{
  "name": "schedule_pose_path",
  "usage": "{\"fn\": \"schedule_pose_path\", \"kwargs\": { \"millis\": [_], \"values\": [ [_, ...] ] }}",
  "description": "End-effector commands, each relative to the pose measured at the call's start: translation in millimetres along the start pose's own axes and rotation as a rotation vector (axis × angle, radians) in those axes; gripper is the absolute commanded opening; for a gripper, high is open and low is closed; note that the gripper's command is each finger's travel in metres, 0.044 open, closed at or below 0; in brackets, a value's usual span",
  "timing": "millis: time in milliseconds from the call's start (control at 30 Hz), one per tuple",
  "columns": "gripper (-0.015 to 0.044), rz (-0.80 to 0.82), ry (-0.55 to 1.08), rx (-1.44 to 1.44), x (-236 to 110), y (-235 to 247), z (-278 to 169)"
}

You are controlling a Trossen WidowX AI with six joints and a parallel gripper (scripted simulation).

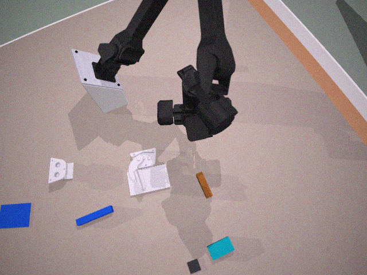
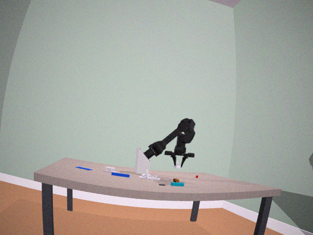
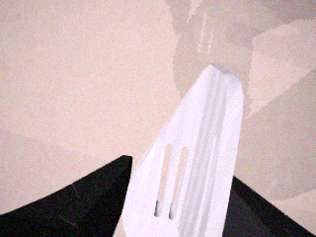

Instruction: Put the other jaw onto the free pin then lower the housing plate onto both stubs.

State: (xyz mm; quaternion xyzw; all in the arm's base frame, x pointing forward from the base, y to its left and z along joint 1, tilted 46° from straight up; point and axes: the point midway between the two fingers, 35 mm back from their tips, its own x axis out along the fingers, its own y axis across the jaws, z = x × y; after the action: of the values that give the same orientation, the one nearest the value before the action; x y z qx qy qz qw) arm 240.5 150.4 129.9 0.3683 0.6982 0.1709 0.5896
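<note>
My gripper (image 2: 177, 166) (image 3: 173, 173) is shut on a white jaw (image 3: 217, 123) and holds it in the air, above the table. In the top view the gripper body hides its fingertips and the held jaw. The white base (image 1: 155, 179) (image 2: 155, 178) lies on the table, to the left of the gripper and nearer the front. The other white jaw (image 1: 133, 170) is on this base, curving along its left side. The free pin is too small to tell apart surely. The white housing plate (image 1: 61, 171) (image 2: 109, 168) with two round holes lies apart, left of the base.
The arm's pale mount (image 1: 103, 97) (image 2: 142, 163) stands behind the base. A blue bar (image 1: 94, 215) (image 2: 120, 175), a blue flat piece (image 1: 14, 215), an orange block (image 1: 204, 184), a teal block (image 1: 221, 247) and a dark square (image 1: 194, 266) lie around. A red cube (image 2: 196, 176) is at the right.
</note>
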Motion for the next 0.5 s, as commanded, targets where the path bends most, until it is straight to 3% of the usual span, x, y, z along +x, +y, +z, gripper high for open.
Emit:
{"fn": "schedule_pose_path", "kwargs": {
  "millis": [0,467],
  "values": [
    [0.0134,-0.003,-0.001,-0.009,0,-5,10],
    [0.0134,-0.013,-0.005,-0.028,0,-30,47]
  ]
}}
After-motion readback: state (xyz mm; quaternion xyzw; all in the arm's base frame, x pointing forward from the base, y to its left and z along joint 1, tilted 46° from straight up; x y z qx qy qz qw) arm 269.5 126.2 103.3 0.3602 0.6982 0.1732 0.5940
